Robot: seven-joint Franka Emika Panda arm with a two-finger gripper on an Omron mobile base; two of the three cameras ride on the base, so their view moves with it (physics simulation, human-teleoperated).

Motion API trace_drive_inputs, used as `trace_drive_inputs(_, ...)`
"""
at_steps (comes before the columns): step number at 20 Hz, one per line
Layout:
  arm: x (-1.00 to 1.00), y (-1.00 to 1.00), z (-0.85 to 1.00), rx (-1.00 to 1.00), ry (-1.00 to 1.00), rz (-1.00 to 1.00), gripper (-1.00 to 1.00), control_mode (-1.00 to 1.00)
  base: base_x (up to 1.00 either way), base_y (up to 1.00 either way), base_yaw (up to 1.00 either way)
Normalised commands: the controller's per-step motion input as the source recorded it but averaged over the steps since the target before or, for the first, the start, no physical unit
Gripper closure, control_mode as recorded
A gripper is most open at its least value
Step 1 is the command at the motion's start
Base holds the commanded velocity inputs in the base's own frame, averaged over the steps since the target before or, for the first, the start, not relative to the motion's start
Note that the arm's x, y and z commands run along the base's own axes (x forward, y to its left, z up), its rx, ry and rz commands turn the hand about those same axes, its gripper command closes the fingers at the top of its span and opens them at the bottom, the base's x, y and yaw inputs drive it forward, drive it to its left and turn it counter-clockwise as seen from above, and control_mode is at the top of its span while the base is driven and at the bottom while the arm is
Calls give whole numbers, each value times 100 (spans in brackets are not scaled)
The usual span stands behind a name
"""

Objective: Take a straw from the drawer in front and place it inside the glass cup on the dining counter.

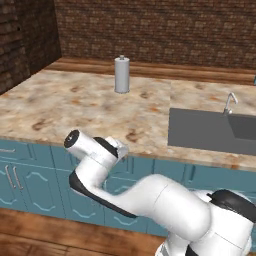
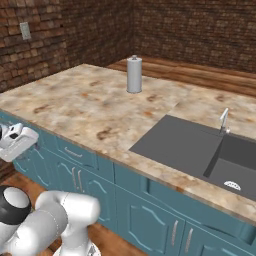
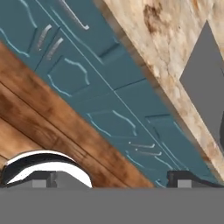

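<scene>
My gripper (image 3: 111, 181) hangs in front of the teal cabinets, at or above counter height; jaws as wide apart as they go, nothing between them. In hand view one dark fingertip (image 3: 186, 178) rises at bottom right, w/ cabinet fronts and wood floor (image 3: 39, 118) beyond it.

The drawer (image 2: 75, 152) sits shut in the row just under the stone top, silver bar handle (image 2: 73, 153) across its front. In hand view I see a drawer front w/ bar handle at the top, near the counter's lip, well apart from my fingertips. Straw: can't tell where it is, no red stick visible on the counter or floor.

In left base view my arm (image 1: 150, 200) bends up from lower right, the wrist end overlapping the counter's front edge. In right base view the hand (image 2: 17, 140) is at the left edge, beside the drawer row.

On the stone counter (image 1: 65, 105): a tall grey-white cylinder w/ knob top (image 1: 122, 75) upright near the back, well apart from the grey sink (image 2: 185, 145). Faucet (image 2: 224, 120) stands at the sink's far rim. Brick wall (image 1: 150, 30) behind.
</scene>
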Motion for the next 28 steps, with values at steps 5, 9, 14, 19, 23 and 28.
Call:
trace_drive_inputs(5, 24, 29, -50, -24, -2, 8, -100, -100, 0, 0, 0)
trace_drive_inputs(9, 34, 16, -49, -21, -13, 7, -100, -100, 0, 0, 0)
trace_drive_inputs(14, 41, 17, -47, -20, -20, 6, -100, -100, 0, 0, 0)
trace_drive_inputs(19, 43, 23, -42, -19, -23, 6, -100, -100, 0, 0, 0)
trace_drive_inputs(23, 35, 19, -30, -15, -18, 2, -100, -100, 0, 0, 0)
trace_drive_inputs(28, 38, 11, -23, -14, -11, 0, -100, -100, 0, 0, 0)
